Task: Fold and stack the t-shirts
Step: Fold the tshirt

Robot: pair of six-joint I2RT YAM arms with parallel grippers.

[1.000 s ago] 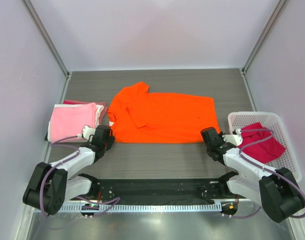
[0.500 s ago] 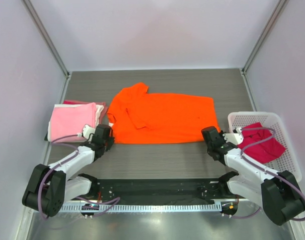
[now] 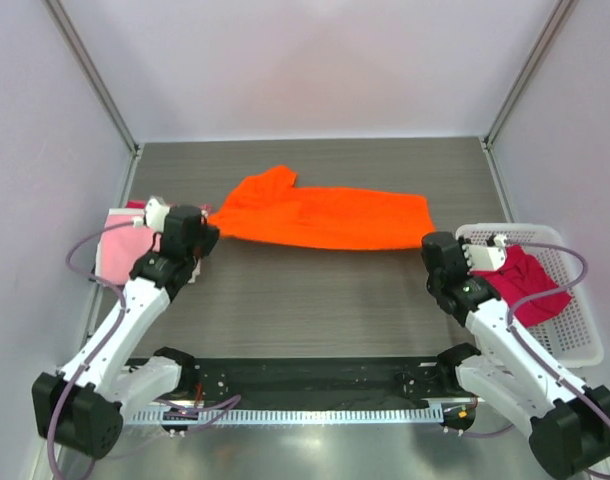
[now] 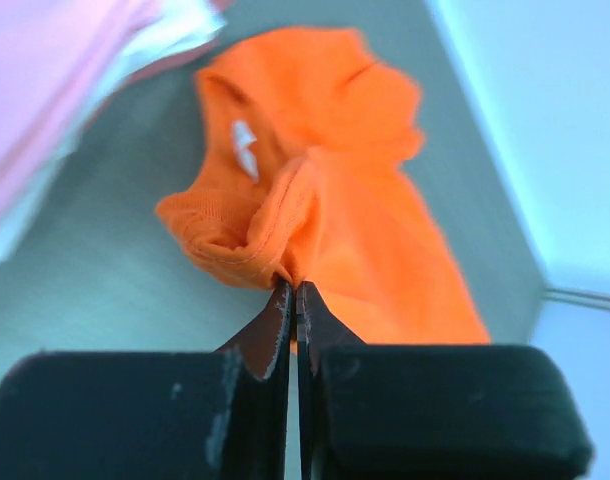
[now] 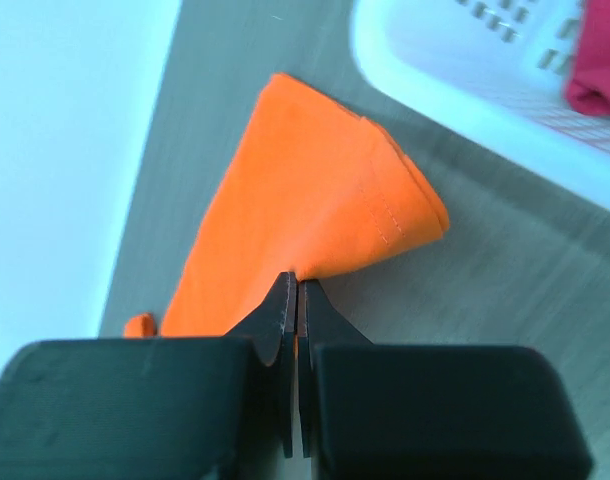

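Simultaneously gripped at both ends, the orange t-shirt [image 3: 325, 215] stretches as a narrow band between the two arms. The left pincer [image 4: 293, 288] is pinching its bunched collar-end edge. The right pincer [image 5: 293, 282] is pinching the hem corner at the opposite end. The near edge is raised at both pinched points and the far side rests on the desk [image 3: 315, 300]. Just left of the left pincer lies a folded light pink t-shirt [image 3: 115, 258]. Just right of the right pincer stands a white basket [image 3: 575, 335] holding a dark pink-red t-shirt [image 3: 530, 290].
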